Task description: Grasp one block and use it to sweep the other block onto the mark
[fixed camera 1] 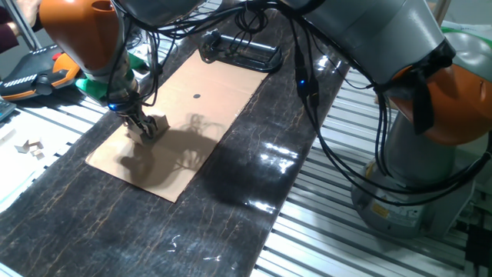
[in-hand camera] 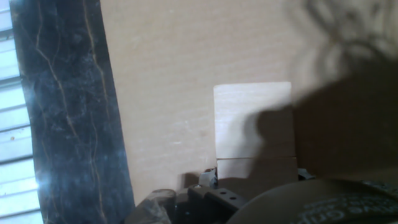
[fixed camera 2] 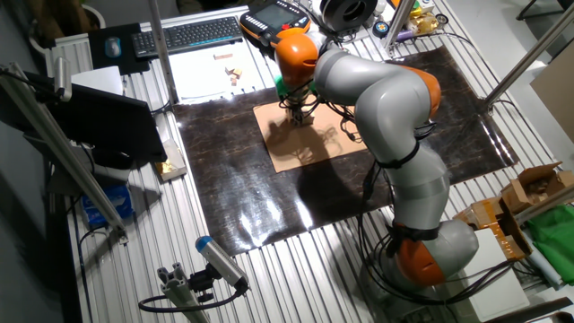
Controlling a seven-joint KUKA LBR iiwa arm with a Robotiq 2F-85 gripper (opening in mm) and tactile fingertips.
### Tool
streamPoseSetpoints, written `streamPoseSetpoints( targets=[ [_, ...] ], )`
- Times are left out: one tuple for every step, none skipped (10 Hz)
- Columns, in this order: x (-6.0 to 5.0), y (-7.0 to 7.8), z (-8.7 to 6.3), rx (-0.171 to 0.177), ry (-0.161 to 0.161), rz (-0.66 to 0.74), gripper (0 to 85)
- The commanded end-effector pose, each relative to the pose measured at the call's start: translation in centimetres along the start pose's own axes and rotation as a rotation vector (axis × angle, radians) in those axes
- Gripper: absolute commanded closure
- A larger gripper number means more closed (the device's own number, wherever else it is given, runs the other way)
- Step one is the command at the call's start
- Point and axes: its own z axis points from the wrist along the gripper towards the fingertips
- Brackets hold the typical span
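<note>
Mark (fixed camera 1: pixel 197 97) only in one fixed view; two touching blocks (in-hand camera: pixel 253 121) only in hand view.

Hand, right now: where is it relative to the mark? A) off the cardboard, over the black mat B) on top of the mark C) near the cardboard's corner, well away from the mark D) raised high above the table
C: in one fixed view the hand is down at the block near a corner of the cardboard, while the mark sits apart, uncovered.
</note>
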Motion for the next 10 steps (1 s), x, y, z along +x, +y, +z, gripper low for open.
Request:
streamPoseSetpoints(
  targets=[
    [-0.12,0.03,0.00,0.000,0.000,0.004,84.3],
    [-0.23,0.04,-0.02,0.000,0.000,0.009,84.3],
    [-0.33,0.04,-0.04,0.000,-0.005,0.013,84.3],
    [-0.47,0.03,-0.02,0.000,-0.007,0.013,84.3],
    [-0.60,0.02,0.03,0.000,-0.005,0.013,84.3],
    [-0.69,0.01,0.06,0.000,-0.005,0.013,84.3],
    [-0.78,0.00,0.10,0.000,-0.007,0.013,84.3],
    [-0.89,-0.01,0.23,-0.003,-0.006,0.010,84.3],
    [-0.97,-0.02,0.30,-0.005,-0.006,0.008,84.3],
    [-1.06,-0.01,0.29,-0.005,-0.006,0.008,84.3]
  ],
)
